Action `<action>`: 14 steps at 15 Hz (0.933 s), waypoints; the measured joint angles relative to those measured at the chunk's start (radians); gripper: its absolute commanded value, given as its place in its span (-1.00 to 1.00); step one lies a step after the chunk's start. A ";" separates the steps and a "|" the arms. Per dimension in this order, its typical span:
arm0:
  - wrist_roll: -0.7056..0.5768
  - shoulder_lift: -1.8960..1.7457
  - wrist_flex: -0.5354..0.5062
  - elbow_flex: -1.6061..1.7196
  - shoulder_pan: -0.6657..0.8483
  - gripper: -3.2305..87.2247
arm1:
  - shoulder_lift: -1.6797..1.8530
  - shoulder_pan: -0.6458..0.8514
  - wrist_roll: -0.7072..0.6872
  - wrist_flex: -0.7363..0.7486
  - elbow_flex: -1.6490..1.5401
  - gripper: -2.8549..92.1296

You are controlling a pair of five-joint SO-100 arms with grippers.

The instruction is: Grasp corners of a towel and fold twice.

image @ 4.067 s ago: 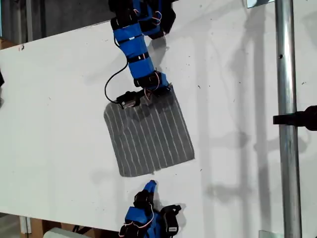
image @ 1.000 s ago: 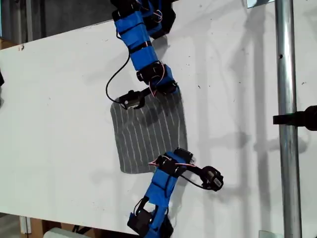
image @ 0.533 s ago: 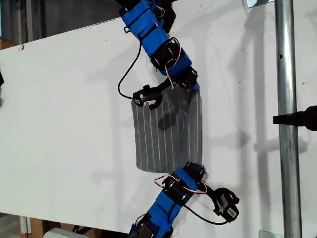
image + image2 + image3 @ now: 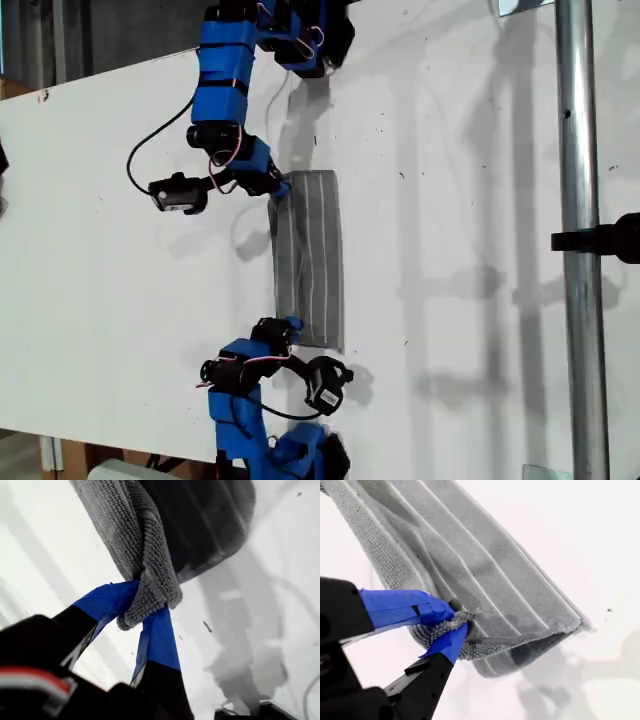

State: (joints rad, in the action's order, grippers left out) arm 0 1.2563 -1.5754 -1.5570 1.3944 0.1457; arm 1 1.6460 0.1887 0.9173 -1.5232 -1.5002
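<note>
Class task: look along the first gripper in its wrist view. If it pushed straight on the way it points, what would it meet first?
My first gripper is already shut on a bunched edge of the towel, so the towel comes first. Beyond that lies the white table, though depth is unclear.

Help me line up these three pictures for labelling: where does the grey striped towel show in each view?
Exterior view: the towel lies folded into a narrow strip mid-table, a blue gripper at each end.
First wrist view: a bunched towel corner sits pinched in my first gripper.
Second wrist view: folded layers spread away from my second gripper, which pinches one edge.
Shared landmark: the white table, under the cloth in every view.
</note>
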 measured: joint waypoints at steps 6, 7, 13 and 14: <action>-0.107 -0.095 0.190 0.265 0.196 -0.94 | -0.005 0.124 -0.132 0.107 -0.026 -0.94; -0.066 -0.129 0.235 0.354 0.173 -0.94 | -0.023 0.067 -0.094 0.130 -0.078 -0.94; 0.163 -0.181 0.459 0.666 0.023 -0.94 | -0.311 -0.084 0.110 0.222 -0.189 -0.94; 0.169 -0.158 0.459 0.666 0.026 -0.94 | -0.336 -0.071 0.121 0.222 -0.187 -0.94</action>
State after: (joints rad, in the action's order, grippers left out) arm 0 1.4251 -1.7334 -1.0983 2.0601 0.1718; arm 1 1.3100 0.1181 1.0385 -1.3008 -1.6874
